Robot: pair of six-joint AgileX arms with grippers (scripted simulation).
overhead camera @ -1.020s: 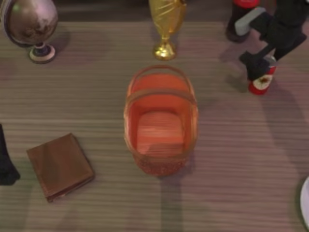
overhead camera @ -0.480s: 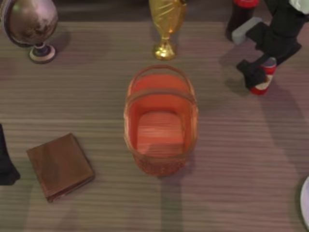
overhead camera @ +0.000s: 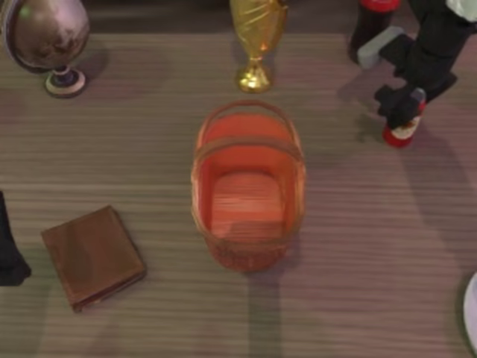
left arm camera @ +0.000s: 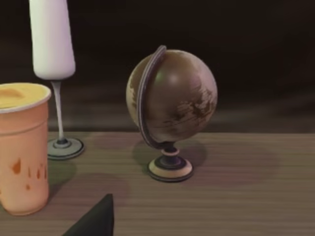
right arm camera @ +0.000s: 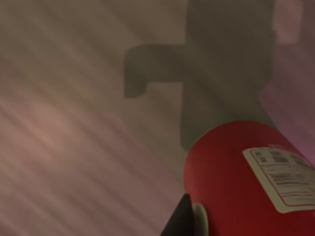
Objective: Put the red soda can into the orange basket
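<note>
A brown book (overhead camera: pixel 93 257) lies near the front left of the surface (overhead camera: pixel 358 246), with the left gripper (overhead camera: pixel 9 253) parked at the left edge; its jaws cannot be told. The basket (overhead camera: pixel 248 186) sits mid-surface. Far right, the right gripper (overhead camera: pixel 402 104) is down over the can (overhead camera: pixel 402 133), jaws against its sides. Behind stand a globe (overhead camera: pixel 46 37), trophy (overhead camera: pixel 256 37) and bottle (overhead camera: pixel 370 30).

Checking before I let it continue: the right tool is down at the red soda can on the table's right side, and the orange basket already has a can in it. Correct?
Not quite. The top view shows the orange basket empty, its slatted bottom bare. The rest holds: the right tool is down at the red soda can on the table's right side.
</note>
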